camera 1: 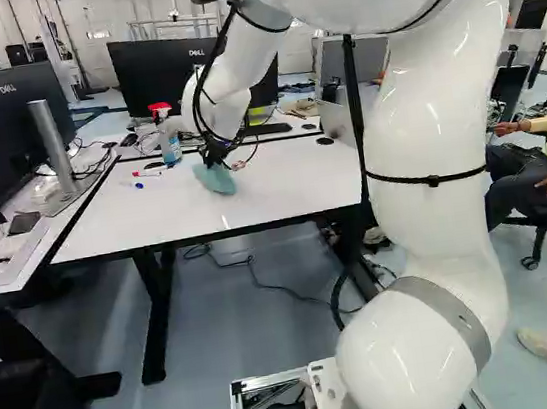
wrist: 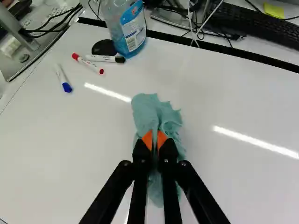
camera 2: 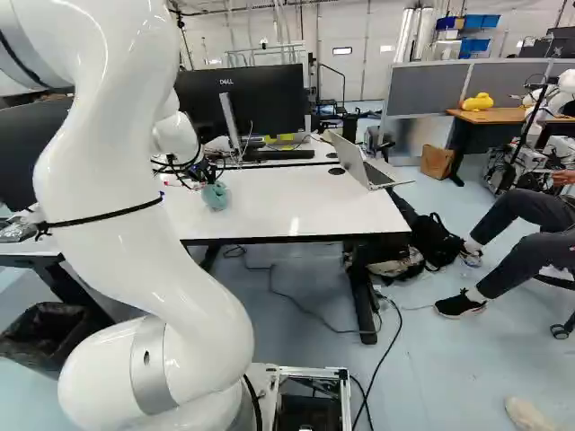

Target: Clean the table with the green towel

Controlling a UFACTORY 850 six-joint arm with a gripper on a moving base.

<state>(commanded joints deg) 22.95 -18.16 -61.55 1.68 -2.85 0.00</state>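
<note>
My gripper (camera 1: pixel 215 160) is over the white table (camera 1: pixel 291 187) in the left base view, at the end of the lowered arm. The teal-green towel (camera 1: pixel 215 180) hangs from it at the tabletop; whether its lower edge touches cannot be told. In the wrist view the gripper (wrist: pixel 155 140) is shut on the towel (wrist: pixel 156 112), a fold pinched between the orange pads. Crumpled cloth spreads ahead of the fingertips and under the fingers, which hide part of it.
Beyond the towel, a blue spray bottle (wrist: pixel 126 25) stands near the table's far edge. Beside it lie a black-capped marker (wrist: pixel 105 59), a red marker (wrist: pixel 88 63) and a blue marker (wrist: pixel 63 79). A laptop (camera 2: pixel 364 166) and monitors (camera 2: pixel 243 103) stand farther off.
</note>
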